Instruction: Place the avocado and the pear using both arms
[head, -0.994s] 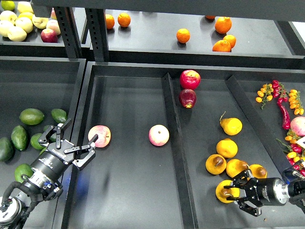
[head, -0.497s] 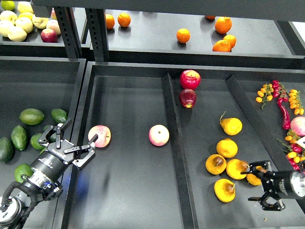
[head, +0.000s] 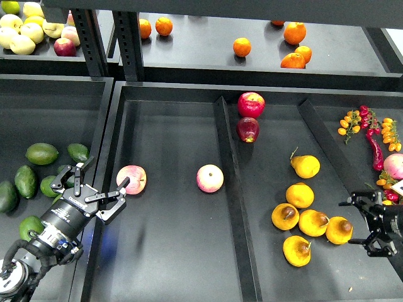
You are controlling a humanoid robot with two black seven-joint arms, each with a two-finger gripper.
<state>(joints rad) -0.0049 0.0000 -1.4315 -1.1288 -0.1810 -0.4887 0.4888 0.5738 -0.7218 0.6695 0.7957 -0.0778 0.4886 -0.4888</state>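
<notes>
Right gripper point(head: 364, 220) has backed off rightward, letting go of the pear point(head: 296, 250).
Both jaws are spread empty; left gripper point(head: 94, 185) hovers beside an apple point(head: 131, 180).

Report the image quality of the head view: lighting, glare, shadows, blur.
Head view: even overhead light, sharp focus, no motion blur; soft short shadows under the fruit, faint sheen on the dark tray floor; the right gripper is dark against the tray at the frame's edge, while the left gripper reads clearly.
</notes>
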